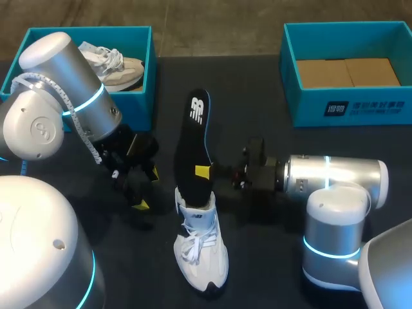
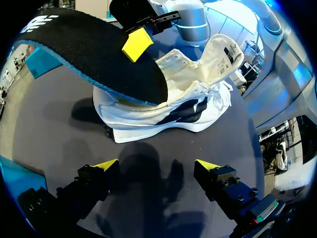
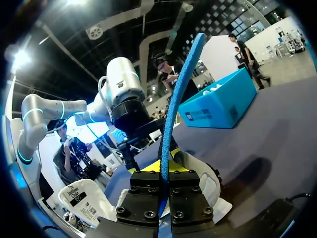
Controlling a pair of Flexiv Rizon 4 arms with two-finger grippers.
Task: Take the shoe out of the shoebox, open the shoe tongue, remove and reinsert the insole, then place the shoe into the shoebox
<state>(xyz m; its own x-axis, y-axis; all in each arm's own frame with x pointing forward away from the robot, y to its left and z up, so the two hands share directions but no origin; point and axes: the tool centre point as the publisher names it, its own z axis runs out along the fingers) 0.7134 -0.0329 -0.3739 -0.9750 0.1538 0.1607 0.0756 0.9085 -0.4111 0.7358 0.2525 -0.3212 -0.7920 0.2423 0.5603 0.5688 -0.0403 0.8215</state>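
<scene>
The white shoe (image 1: pixel 201 248) lies on the dark table (image 1: pixel 257 90) with its toe at 6 o'clock and its tongue thrown back, so the mouth is wide enough for the insole (image 1: pixel 195 145). The insole's lower end sits in the heel opening and the rest rises toward 12 o'clock. The right gripper (image 1: pixel 209 172), reaching in from 3 o'clock, is clamped on the insole's edge low down, probably to steer that end through the opening. At 9 o'clock the left gripper (image 2: pixel 157 166) hangs spread and empty beside the shoe, seemingly placed to steady it. An open shoebox (image 1: pixel 150 64) holding another shoe (image 1: pixel 119 67) sits at 11 o'clock. A second shoebox (image 1: pixel 347 106) with cardboard (image 1: pixel 347 72) inside sits at 1 o'clock.
</scene>
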